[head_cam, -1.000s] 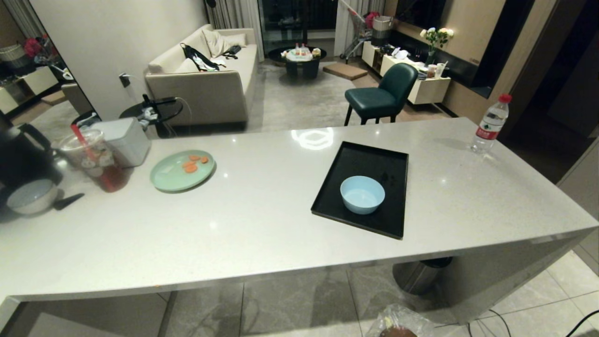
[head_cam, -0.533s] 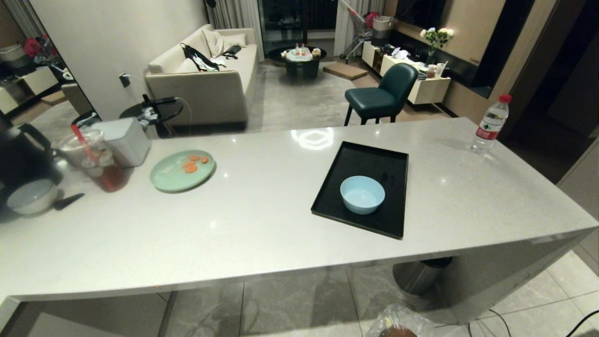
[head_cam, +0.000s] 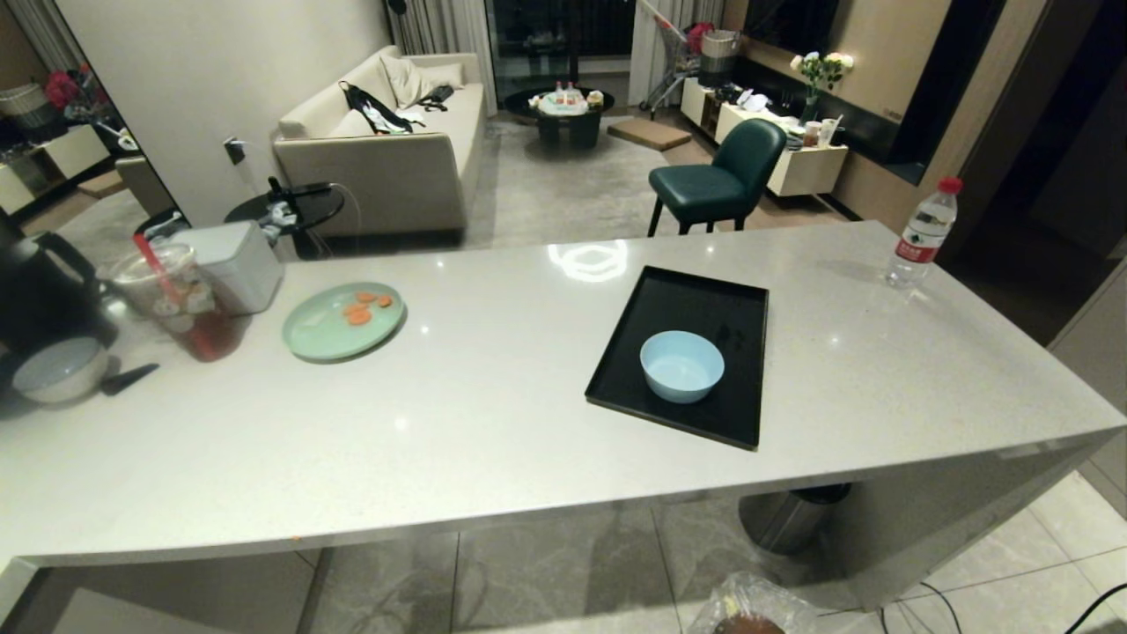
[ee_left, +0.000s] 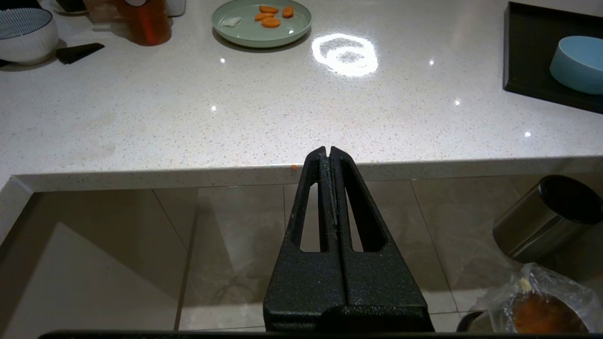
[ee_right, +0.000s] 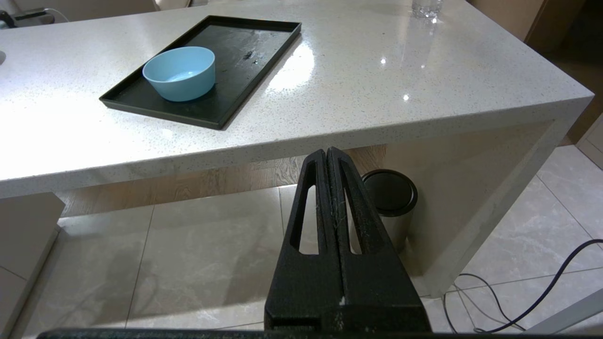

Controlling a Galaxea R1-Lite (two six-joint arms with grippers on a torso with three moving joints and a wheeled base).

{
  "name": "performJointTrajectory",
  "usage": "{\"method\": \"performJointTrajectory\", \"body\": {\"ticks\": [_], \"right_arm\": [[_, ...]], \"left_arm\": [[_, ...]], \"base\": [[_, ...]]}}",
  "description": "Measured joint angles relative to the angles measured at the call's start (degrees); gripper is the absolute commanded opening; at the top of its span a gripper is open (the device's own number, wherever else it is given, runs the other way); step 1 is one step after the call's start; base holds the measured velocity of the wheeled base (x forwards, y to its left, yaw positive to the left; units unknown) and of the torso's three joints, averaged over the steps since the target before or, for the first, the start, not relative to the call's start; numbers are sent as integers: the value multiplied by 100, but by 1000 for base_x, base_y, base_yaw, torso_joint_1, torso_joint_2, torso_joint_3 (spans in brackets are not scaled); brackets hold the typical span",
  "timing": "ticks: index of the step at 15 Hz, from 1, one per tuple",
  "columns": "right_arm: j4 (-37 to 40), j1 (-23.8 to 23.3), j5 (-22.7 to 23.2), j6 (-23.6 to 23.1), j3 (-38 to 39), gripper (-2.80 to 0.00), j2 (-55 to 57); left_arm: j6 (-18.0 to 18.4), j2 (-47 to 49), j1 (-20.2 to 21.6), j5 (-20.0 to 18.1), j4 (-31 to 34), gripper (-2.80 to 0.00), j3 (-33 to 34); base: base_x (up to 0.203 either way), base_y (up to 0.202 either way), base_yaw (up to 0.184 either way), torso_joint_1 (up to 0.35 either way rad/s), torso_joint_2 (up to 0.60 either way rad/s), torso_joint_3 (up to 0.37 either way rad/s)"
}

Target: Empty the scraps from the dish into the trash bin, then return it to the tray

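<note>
From the head view, the pale blue bowl [head_cam: 682, 365] sits upright on the black tray [head_cam: 696, 308], toward the tray's near end, on a long pale stone counter [head_cam: 493, 414]. The bowl's inside looks bare, with no scraps visible in it. Well to the left on the counter lies a mint-green plate [head_cam: 343, 320] carrying a few orange carrot slices [head_cam: 359, 310]. Farther left stand a plastic cup with a red straw [head_cam: 180, 304], a white box [head_cam: 233, 264] behind it, and a white bowl [head_cam: 60, 370] near the counter's left end. A water bottle with a red cap [head_cam: 923, 233] stands at the far right corner. On the floor at the bottom edge, the bag-lined trash bin [head_cam: 748, 615] is partly in view, and a plain steel bin [head_cam: 792, 515] stands under the counter beyond it. Neither arm shows here. In the left wrist view, the left gripper [ee_left: 328, 153] is held above the counter's height, its two fingers pressed together with nothing between them; ahead lie the green plate with carrot slices, the tray's corner with the blue bowl, and low at one side the lined bin with its crinkly bag beside the steel bin. In the right wrist view, the right gripper [ee_right: 327, 154] is likewise held above the counter's height, fingers pressed flat together and holding nothing; the blue bowl rests on the tray on the counter above, and the steel bin stands on the tiled floor [ee_right: 188, 263] just past the fingertips.
</note>
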Motion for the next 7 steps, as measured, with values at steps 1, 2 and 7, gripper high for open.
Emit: {"method": "performJointTrajectory", "body": {"ticks": [1,2,7], "right_arm": [[0,0,-1,0,0,-280,0],[0,0,-1,-2,0,-280,0],[0,0,-3,22,0,-280,0]], "left_arm": [[-2,0,-2,2,0,-280,0],[0,0,-2,2,-1,-280,0],[-2,0,-2,2,0,-280,0]], "base": [[0,0,0,0,0,0],[0,0,0,0,0,0],[0,0,0,0,0,0]]}}
